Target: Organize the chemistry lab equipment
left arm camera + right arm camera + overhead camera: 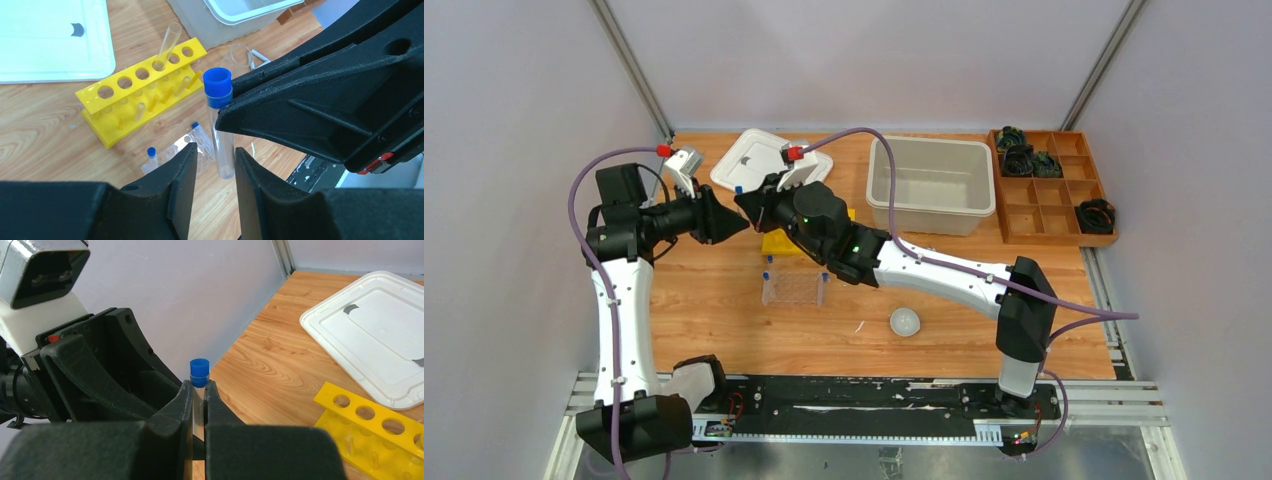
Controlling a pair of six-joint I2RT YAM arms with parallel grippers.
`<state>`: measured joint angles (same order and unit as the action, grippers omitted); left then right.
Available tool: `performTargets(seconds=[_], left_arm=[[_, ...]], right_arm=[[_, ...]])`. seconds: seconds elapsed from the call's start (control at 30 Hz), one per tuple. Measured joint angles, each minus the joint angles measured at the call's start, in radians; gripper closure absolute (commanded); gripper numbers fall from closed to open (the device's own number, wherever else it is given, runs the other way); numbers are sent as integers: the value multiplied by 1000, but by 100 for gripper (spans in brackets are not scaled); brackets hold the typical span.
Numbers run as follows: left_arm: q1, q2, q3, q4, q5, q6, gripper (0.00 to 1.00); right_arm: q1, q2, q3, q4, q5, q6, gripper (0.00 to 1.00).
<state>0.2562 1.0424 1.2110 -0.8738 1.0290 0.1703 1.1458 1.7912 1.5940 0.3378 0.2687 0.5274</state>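
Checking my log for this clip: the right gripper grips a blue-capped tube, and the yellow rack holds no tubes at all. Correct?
Not quite. The right gripper does grip the blue-capped tube, but the yellow rack is not empty: the left wrist view shows one clear uncapped tube leaning in one of its holes.

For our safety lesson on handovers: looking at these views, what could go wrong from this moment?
The right pincer grips the capped tube just below its cap while the left pincer stands open around its lower end; releasing early would likely drop it.
The pincers are close and may collide.
A bump could tip the bare tube leaning in the yellow rack.
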Motion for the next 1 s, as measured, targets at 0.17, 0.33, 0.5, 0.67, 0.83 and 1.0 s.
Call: performTargets(seconds=[0.17,0.33,0.5,0.67,0.83,1.0], left_arm=[[-5,2,0,0,9,-4,77],[-4,4,0,-1,13,-1,95],[-5,8,-3,-3,-4,13,100],[-5,8,-23,-3,-13,34,100],[-13,8,-34,-4,-21,50,100],[-23,8,-34,-3,-22,58,100]], right_arm=[[0,2,0,12,-9,0,100],[0,2,0,12,-13,0,68],[-8,1,0,-20,-43,31,54],[-54,0,6,-129,-141,69,57],[-106,19,103,-249,-270,86,59],[-132,40,176,-297,-336,85,59]])
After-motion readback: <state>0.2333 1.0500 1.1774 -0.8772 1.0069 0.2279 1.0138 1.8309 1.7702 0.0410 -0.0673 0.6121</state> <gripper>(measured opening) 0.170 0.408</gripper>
